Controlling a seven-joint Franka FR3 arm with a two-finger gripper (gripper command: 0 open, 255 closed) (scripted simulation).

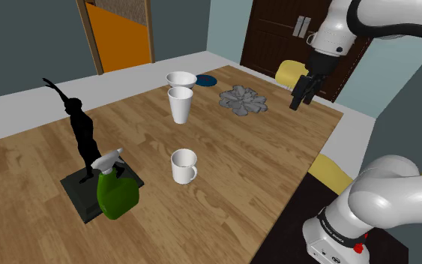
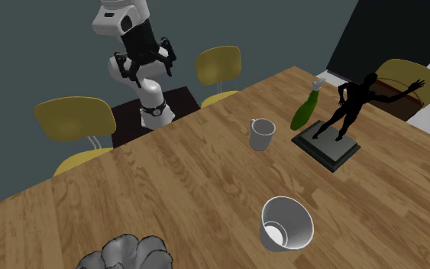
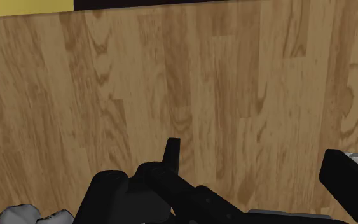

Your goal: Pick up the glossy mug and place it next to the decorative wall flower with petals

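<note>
Wood table [image 1: 261, 172]: light brown planks; it carries everything below.
Flower [image 1: 243, 100]: grey, petalled, lying flat near the table's far end in the shoulder view; its petal tips also show beside the gripper in the wrist view [image 3: 25, 215].
Mug [image 1: 184, 166]: glossy white, upright, handle toward the shoulder view's lower right; well apart from the flower, down and to its left in that view, with bare wood around it.
Gripper [image 1: 297, 101]: black, in the air to the right of the flower in the shoulder view, over the table's edge and above the flower's height.
Fingers [image 3: 171, 156]: spread apart, bare wood between them, nothing held.
Cup [image 1: 180, 104]: tall, white, upright, near the flower on its left in the shoulder view.
Bowl [image 1: 181, 79]: white, just behind the cup, up and left of the flower.
Plate [image 1: 205, 79]: blue, beside the bowl, near the flower's upper left.
Statue [image 1: 82, 135]: black figure on a dark slab, far from the flower, beyond the mug.
Bottle [image 1: 117, 191]: green with a white sprayer, beside the statue's slab, likewise far from the flower.
</note>
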